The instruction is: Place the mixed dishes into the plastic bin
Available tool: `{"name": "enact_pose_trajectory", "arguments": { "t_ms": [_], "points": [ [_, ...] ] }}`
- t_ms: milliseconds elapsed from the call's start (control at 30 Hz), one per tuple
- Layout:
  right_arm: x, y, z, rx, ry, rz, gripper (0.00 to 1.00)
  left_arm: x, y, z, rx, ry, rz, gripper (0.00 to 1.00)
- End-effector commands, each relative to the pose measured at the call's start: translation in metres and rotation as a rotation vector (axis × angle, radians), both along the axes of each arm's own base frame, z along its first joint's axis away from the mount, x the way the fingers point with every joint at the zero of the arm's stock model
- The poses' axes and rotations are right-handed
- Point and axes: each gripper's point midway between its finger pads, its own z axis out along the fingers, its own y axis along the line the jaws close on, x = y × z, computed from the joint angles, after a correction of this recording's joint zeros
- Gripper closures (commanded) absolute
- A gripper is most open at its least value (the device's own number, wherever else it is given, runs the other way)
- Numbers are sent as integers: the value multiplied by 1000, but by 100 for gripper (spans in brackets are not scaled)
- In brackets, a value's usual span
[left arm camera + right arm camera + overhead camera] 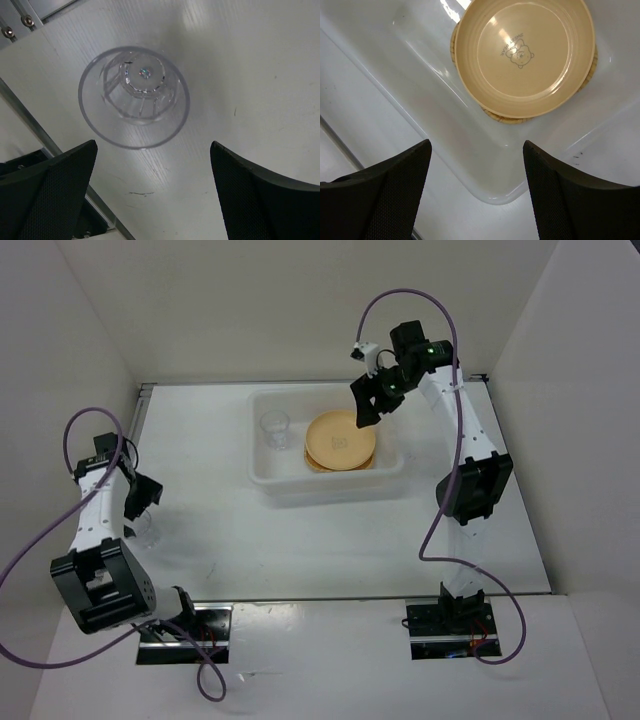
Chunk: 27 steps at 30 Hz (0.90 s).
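Overhead, your plastic bin (330, 486) holds a round plate (340, 439) and one clear cup (275, 428). Left wrist: your left gripper (152, 146) gapes wide, empty, over a second cup (134, 97) on the table (260, 75). Right wrist: your right gripper (477, 146) hangs open, empty, above the binned plate.

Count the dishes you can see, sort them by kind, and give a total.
Clear cups: 2 (one cup inside the plastic bin, other cup on the table)
Round tan plate: 1 showing, on top of the stack in the bin
Woven plate: 1, under the round one
Total: 4 dishes; any plate hidden inside the stack is not counted.
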Motion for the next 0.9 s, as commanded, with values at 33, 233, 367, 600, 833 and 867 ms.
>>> {"name": "enact_pose_trajectory", "arguments": {
  "t_ms": [33,233,367,600,833,867],
  "points": [
    [-6,1,13,-1,-37,13,21,12,22,-5,44,1,-23,0],
    [-5,0,16,-6,-48,8,21,24,22,-30,-16,34,-48,2],
    [-3,-4,16,-6,-48,-1,21,28,19,-35,-34,21,-55,9],
    [-1,-1,17,-20,-61,0,21,30,17,-47,-55,36,-89,100],
    [-1,0,22,-34,-84,-2,21,37,21,-53,-57,44,-98,100],
    [-2,-1,19,-36,-75,-2,21,38,21,-47,-46,25,-98,100]
  ]
}}
